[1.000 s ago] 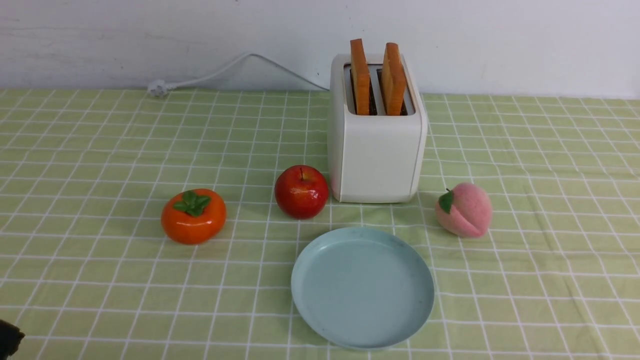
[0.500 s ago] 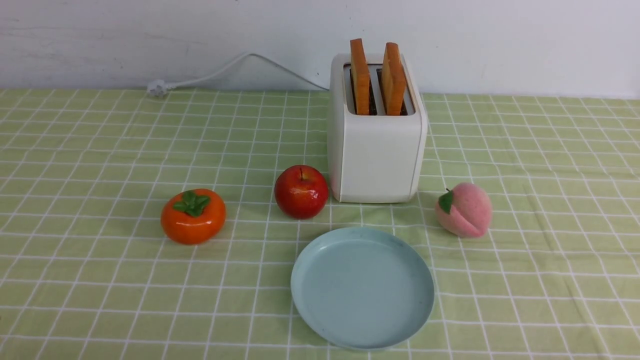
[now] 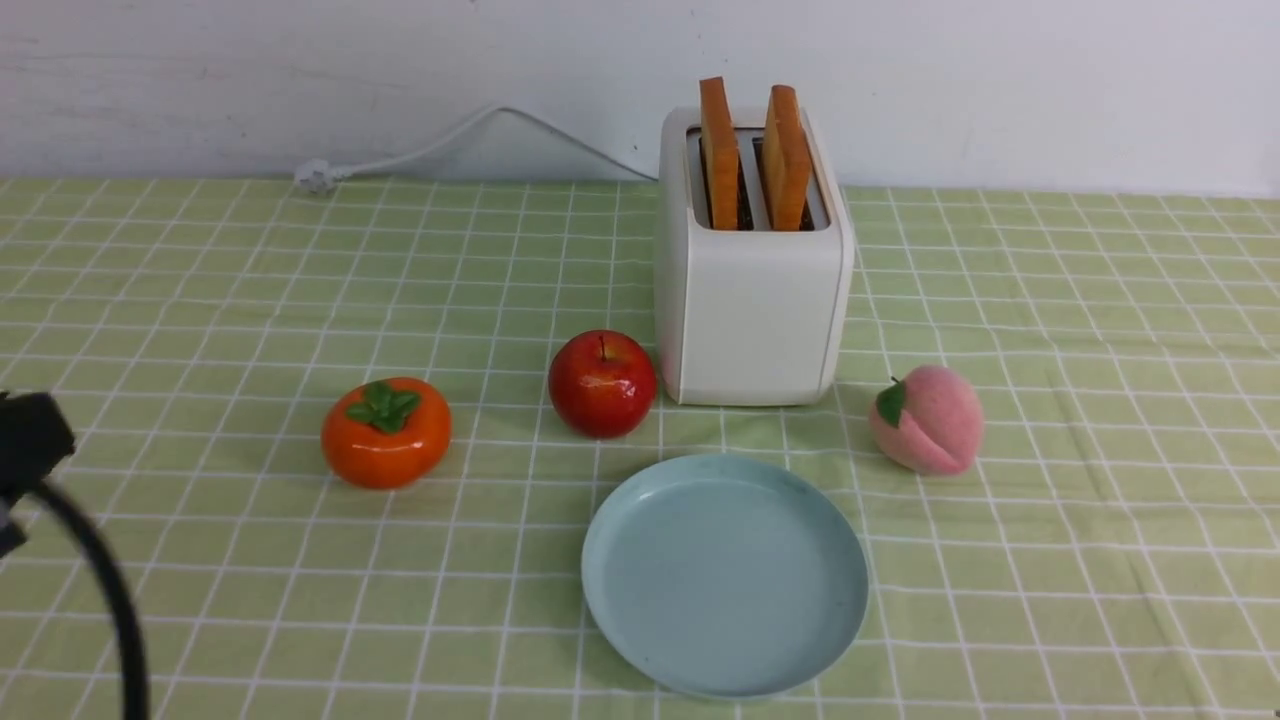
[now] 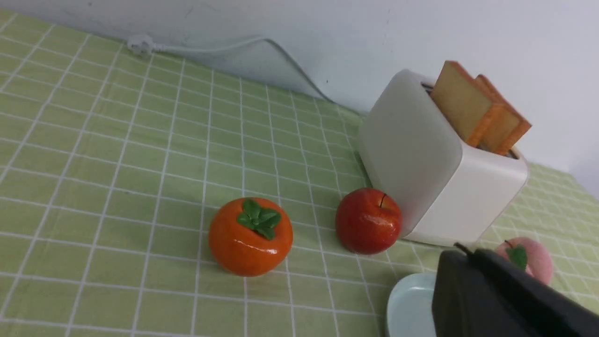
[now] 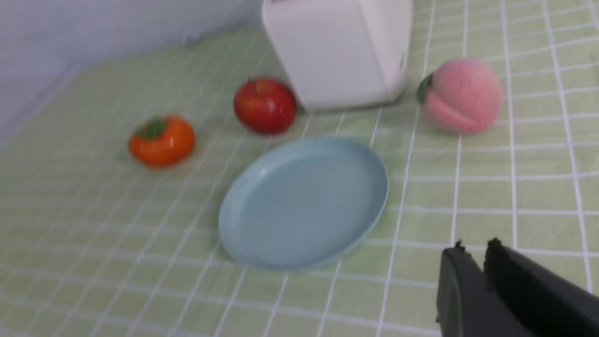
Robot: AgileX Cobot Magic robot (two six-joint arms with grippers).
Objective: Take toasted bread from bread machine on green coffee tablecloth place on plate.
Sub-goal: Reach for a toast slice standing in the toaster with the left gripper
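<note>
The white bread machine [image 3: 750, 290] stands on the green coffee tablecloth [image 3: 200, 300] at the back, near the wall. Two slices of toasted bread [image 3: 718, 150] [image 3: 787, 155] stand upright in its slots. The empty pale blue plate [image 3: 725, 575] lies in front of it. In the left wrist view my left gripper [image 4: 468, 255] has its jaws together and empty, well above the table, far from the toast [image 4: 461, 107]. In the right wrist view my right gripper [image 5: 472, 245] is slightly open and empty over the cloth, right of the plate [image 5: 304, 201].
A red apple [image 3: 602, 383] sits at the toaster's front left corner. An orange persimmon [image 3: 386, 432] lies further left and a pink peach [image 3: 927, 418] lies right of the toaster. The white power cord [image 3: 440, 145] runs along the wall. A black part of my left arm [image 3: 30, 440] shows at the left edge.
A black part of my left arm with its cable has risen into the front view at the left edge. The toast, toaster, plate and fruit have not moved.
</note>
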